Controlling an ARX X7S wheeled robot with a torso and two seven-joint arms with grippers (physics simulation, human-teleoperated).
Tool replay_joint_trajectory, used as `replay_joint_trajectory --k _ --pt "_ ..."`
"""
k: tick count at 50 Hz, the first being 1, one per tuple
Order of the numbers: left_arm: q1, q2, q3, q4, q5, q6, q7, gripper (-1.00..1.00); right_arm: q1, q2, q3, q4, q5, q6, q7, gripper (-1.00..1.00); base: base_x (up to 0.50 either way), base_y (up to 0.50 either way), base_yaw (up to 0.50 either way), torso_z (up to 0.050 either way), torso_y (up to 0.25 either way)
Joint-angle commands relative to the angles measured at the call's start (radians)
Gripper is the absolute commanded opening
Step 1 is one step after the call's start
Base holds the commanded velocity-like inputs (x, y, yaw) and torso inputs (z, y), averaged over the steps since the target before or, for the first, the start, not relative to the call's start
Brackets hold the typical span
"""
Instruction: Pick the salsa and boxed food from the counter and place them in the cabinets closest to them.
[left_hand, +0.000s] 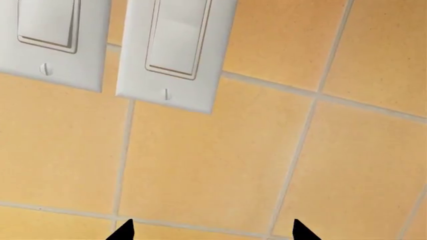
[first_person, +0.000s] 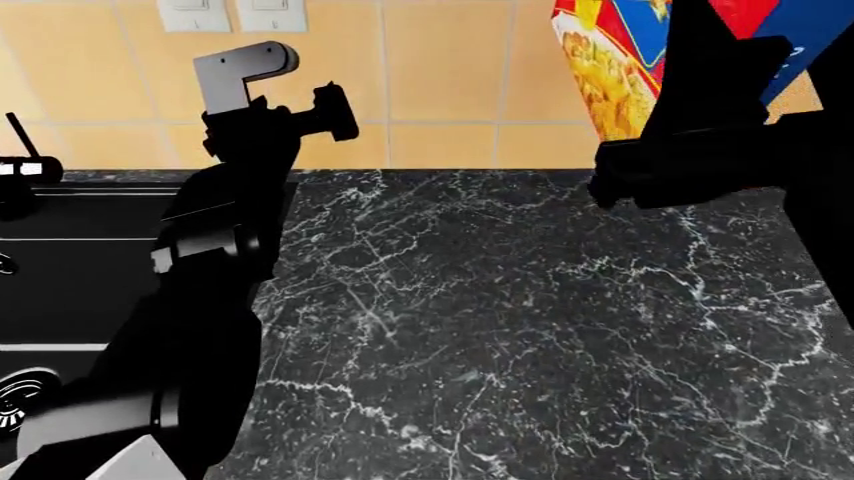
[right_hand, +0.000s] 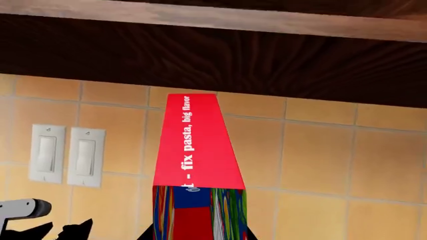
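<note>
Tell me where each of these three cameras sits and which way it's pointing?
Head view: from the robot's head, down over the black marble counter; both dark arms show.
Left wrist view: near the left gripper, facing orange wall tiles and two white light switches; only fingertips show.
Right wrist view: near the right gripper, along the red-edged blue boxed food toward the wall.
Shared: all show the switches.

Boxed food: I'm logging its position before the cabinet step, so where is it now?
The boxed food is at the head view's upper right, lifted off the counter in the right end effector, before the tiled wall.
</note>
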Motion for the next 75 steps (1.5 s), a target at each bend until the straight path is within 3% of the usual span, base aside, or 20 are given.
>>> replay_joint_trajectory --k 1,15,32,53,75 --pt "0.001 0.0 0.003 0.0 0.0 0.002 -0.002 1.0 0.204 0.185 -0.297 -0.193 -0.017 -0.341 0.034 -1.0 0.0 0.0 0.0 0.0 0.0" --pt "-0.001 0.001 0.006 0.0 0.0 0.0 -0.004 1.0 0.281 0.219 -0.209 -0.196 0.061 -0.316 0.035 -1.0 0.0 0.0 0.0 0.0 0.0" --pt "0.004 0.0 0.013 0.0 0.0 0.005 -0.006 1.0 0.819 0.284 -0.531 -0.196 0.207 -0.485 0.035 -1.0 0.0 0.0 0.0 0.0 0.001" --pt "0.005 0.001 0.017 0.0 0.0 0.007 -0.011 1.0 0.835 0.302 -0.252 -0.182 0.293 -0.378 0.036 -1.0 0.0 0.0 0.0 0.0 0.0" --pt "0.002 0.001 0.024 0.0 0.0 0.002 -0.016 1.0 0.835 0.033 -0.137 0.118 0.151 -0.074 0.036 -1.0 0.0 0.0 0.0 0.001 0.0"
